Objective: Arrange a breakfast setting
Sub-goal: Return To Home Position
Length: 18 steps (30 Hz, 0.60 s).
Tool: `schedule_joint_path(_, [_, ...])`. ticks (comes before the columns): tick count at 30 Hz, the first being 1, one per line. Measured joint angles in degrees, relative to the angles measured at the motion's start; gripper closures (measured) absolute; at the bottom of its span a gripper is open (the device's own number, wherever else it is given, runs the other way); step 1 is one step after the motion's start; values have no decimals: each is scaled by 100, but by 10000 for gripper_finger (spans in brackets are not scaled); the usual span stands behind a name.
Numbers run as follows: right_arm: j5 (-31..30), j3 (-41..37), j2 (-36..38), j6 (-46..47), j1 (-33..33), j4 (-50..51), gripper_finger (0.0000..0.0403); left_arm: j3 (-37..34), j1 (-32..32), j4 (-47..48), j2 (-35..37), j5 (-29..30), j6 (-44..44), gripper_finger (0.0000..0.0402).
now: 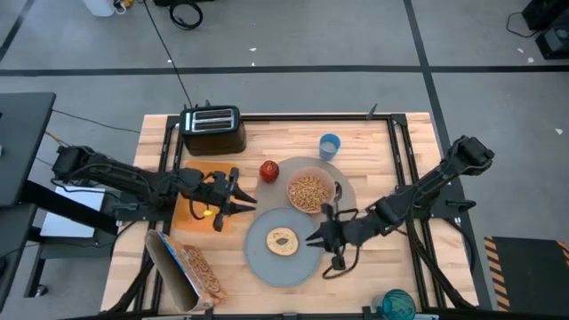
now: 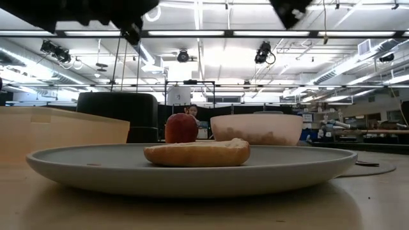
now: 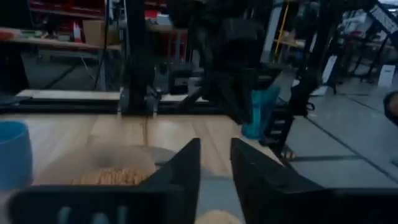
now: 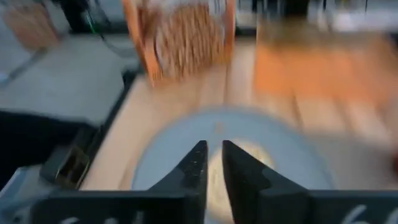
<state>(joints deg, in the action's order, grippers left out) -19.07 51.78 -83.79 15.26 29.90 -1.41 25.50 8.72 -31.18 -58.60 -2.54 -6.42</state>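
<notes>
A grey plate (image 1: 267, 262) holds a bagel (image 1: 282, 239) and overlaps the near edge of the round mat (image 1: 345, 197). On the mat stands a pink bowl (image 1: 310, 192) of cereal. The red apple (image 1: 268, 170) stands on the table left of the bowl, and the blue cup (image 1: 330, 146) beyond it. A thin dark thing, perhaps the spoon (image 1: 337, 263), lies by the bowl's right edge. My right gripper (image 1: 313, 238) hangs slightly open over the plate, just right of the bagel (image 4: 242, 155). My left gripper (image 1: 246, 197) hovers level, slightly open and empty, left of the bowl (image 3: 109, 174).
A black toaster (image 1: 213, 129) stands at the far left. An orange board (image 1: 197, 212) lies under my left arm. An open cereal box (image 1: 188, 271) lies at the near left corner. A teal thing (image 1: 397, 304) sits at the near right edge. Bare wood shows at the far right.
</notes>
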Motion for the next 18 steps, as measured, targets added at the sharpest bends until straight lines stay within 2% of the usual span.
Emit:
schedule_joint_path(4, [408,-383,14,-1025,-363,-1548,389,-5,-416,-110,-296,-22,-77,365])
schedule_joint_path(6, [550,-610,142,-1364,-555,-2004,394,-1,-674,244,-117,-28,-149,390])
schedule_joint_path(9, [719,-992,548,-1638,-805,-2396,386,-4,-961,614,373,-163,-122,390])
schedule_joint_path(13, [862,-1604,1290,-1692,-1086,-2354,394,0,-1161,1141,1001,-177,208,384])
schedule_joint_path(18, [874,-2456,2519,-1670,-1333,-2378,391,-60,-1221,1581,1372,-176,448,392])
